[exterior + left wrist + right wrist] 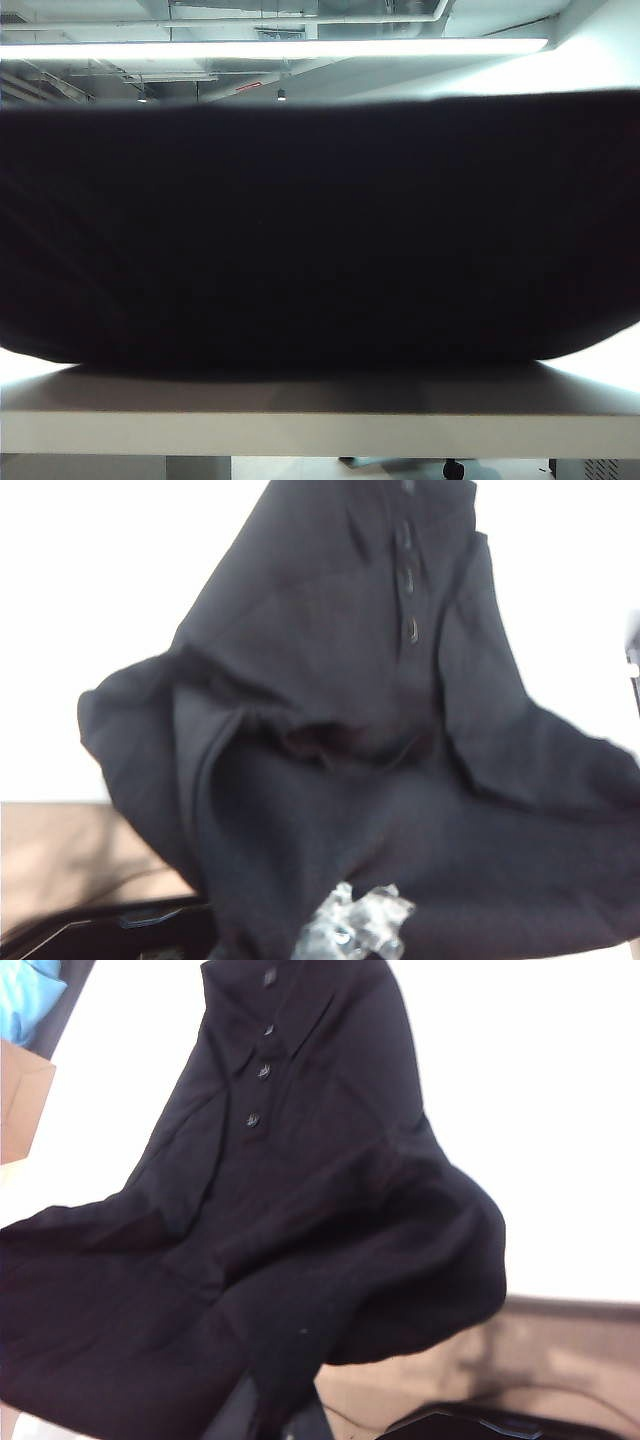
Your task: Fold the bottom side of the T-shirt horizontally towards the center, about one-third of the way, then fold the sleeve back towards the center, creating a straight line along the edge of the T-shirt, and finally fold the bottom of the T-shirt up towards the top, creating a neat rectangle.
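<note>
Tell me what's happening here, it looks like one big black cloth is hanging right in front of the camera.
That cloth is the T-shirt, lifted off the white table by both arms and stretched wide across the exterior view. The wrist views look along it to its buttoned collar. The left gripper sits at the cloth, shut on it; the right gripper's fingertips show at the bottom of its wrist view, and it too appears shut on the shirt. The shirt hangs loosely; no finished fold is visible.
</note>
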